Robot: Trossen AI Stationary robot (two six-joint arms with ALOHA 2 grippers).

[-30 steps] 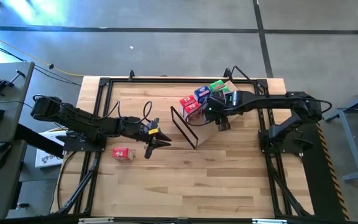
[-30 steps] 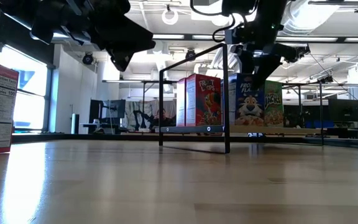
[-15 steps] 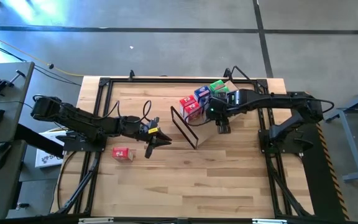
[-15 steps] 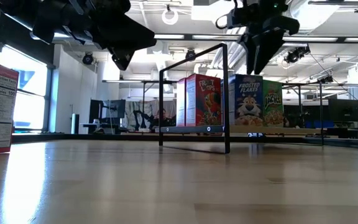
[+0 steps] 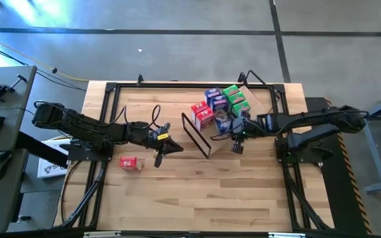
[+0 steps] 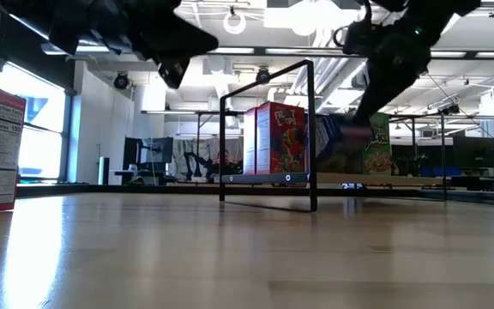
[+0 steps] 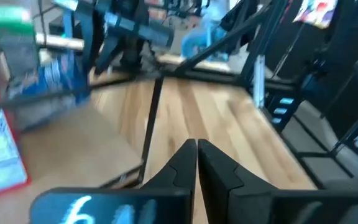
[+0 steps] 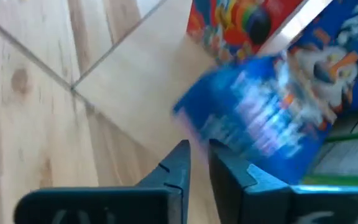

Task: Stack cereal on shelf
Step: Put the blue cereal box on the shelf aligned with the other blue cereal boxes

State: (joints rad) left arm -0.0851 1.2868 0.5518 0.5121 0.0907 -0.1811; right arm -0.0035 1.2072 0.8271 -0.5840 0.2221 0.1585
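Note:
Several small cereal boxes, red [image 5: 202,114], blue [image 5: 214,98] and green [image 5: 237,100], stand in a row on the shelf [image 8: 138,87], a slanted plywood board with a black wire frame [image 5: 196,135]. One blue box [image 8: 263,118] shows blurred and tilted just beyond my right gripper [image 8: 196,155], which is shut with nothing between its fingers; in the high view this box [image 5: 223,121] lies beside that gripper [image 5: 237,140]. My left gripper [image 5: 174,147] hovers shut over the table's middle left, holding nothing. A lone red box [image 5: 129,163] stands upright on the table near it. My right gripper's fingertips [image 8: 219,163] stand right at the tilted blue box's lower edge [image 8: 229,146]. Blur hides the spot, so I cannot tell whether they touch it.
Black frame rails run along the table's edges [image 5: 104,119]. Bare wooden tabletop [image 5: 197,192] spreads across the near half. In the low view the wire frame [image 6: 312,129] stands in front of the boxes.
My right gripper has drawn back from the row of boxes toward the table's near edge, sinking and rolling. The blue box that stood upright in the row under it now shows blurred and tilted, shifted down the board toward the gripper.

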